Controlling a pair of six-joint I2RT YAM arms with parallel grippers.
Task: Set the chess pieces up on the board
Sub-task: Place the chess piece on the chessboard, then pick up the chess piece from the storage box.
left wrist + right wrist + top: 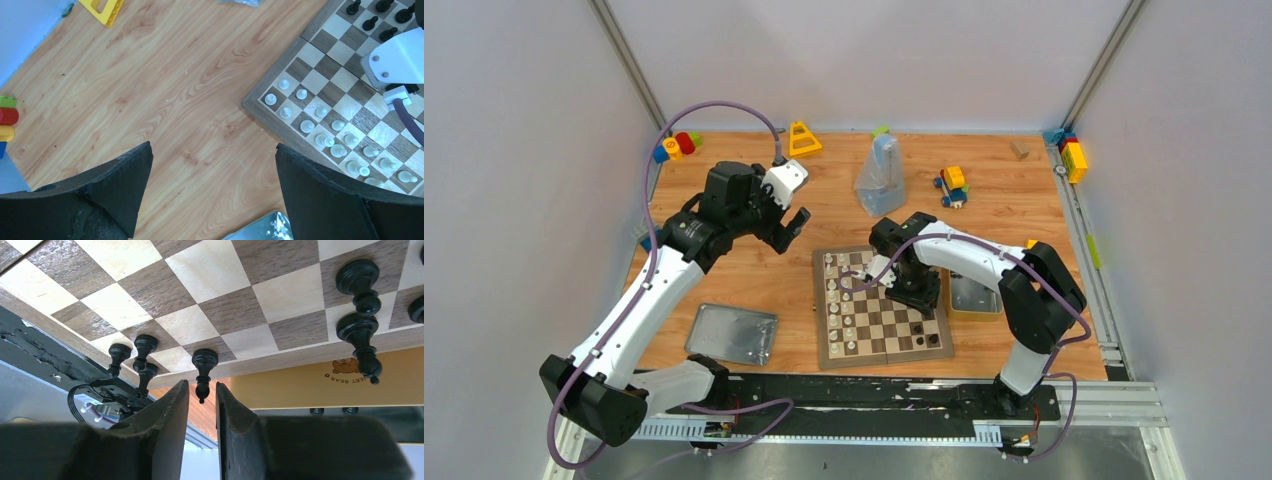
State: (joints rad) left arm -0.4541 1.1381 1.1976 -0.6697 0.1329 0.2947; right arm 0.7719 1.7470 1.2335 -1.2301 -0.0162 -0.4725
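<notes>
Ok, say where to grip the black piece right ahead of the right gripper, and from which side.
Grip the black piece on its slim stem under the head, bringing the right gripper straight down from above, jaws either side. It stands upright near the edge of the board, its base flares, and other black pieces stand close beside it, so a sideways approach may knock them.
</notes>
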